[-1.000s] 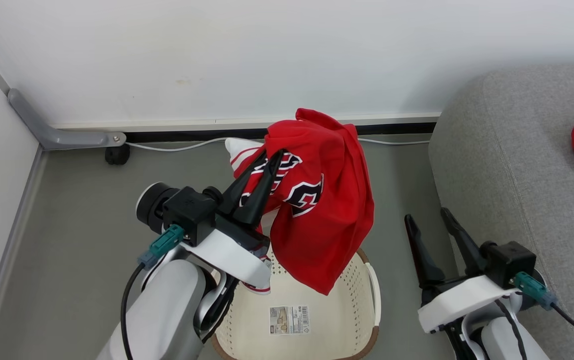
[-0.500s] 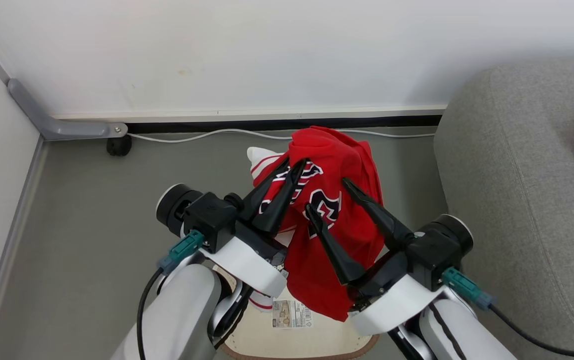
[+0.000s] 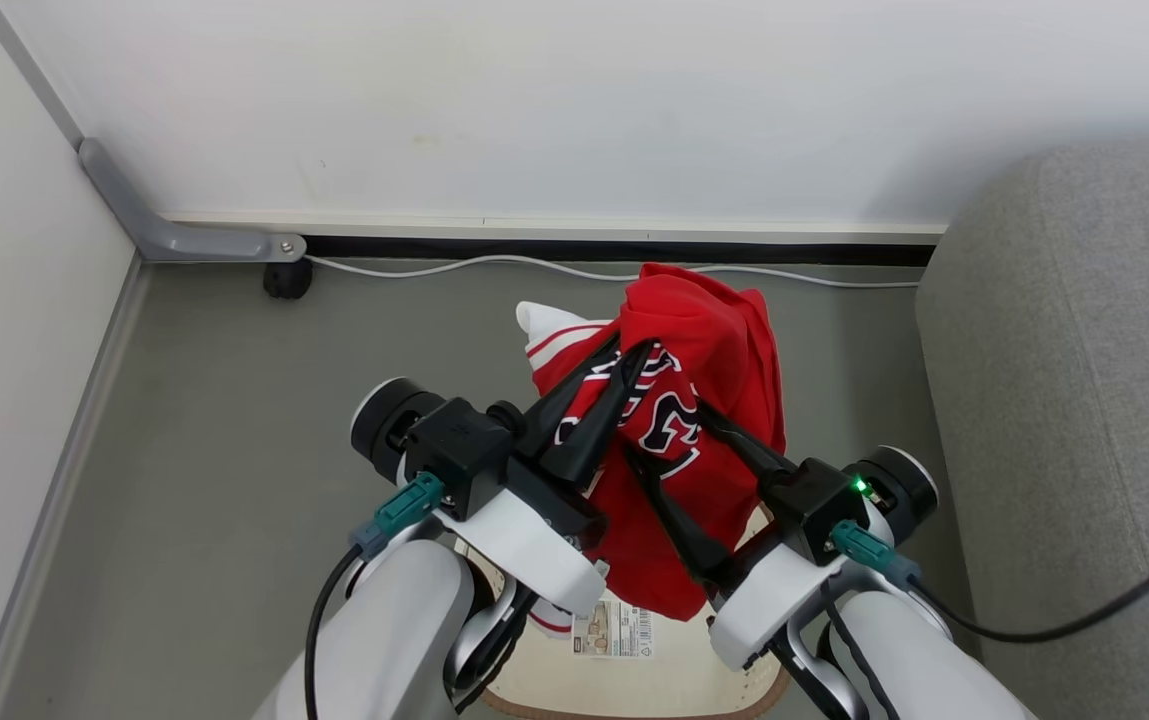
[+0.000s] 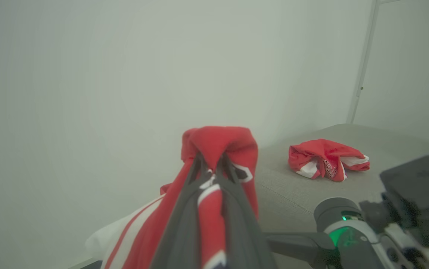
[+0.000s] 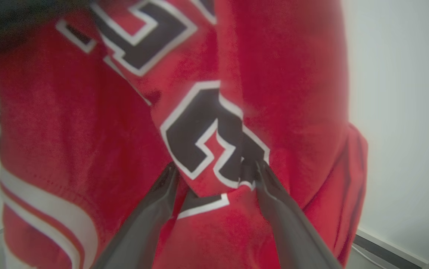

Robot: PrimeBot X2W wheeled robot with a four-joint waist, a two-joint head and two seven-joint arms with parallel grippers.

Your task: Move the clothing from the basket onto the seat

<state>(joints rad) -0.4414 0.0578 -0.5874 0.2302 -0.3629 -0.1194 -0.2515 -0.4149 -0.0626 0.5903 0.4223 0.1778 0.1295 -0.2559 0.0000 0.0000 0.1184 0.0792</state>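
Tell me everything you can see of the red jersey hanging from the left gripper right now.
The jersey is soft red fabric with dark, white-edged lettering and white stripes along one white-trimmed edge. It hangs bunched and crumpled, its lower end over the basket. The left gripper pinches a top fold, jaws shut. The right gripper has its open jaws on either side of a fold at the lettering, not closed on it.

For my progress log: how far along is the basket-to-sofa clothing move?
Done: one crumpled red-and-white garment lies on the grey fabric sofa. In hand: left gripper, shut on the red lettered jersey, holds it above the cream plastic basket; open right gripper straddles its fabric. Left: carrying it to the sofa.
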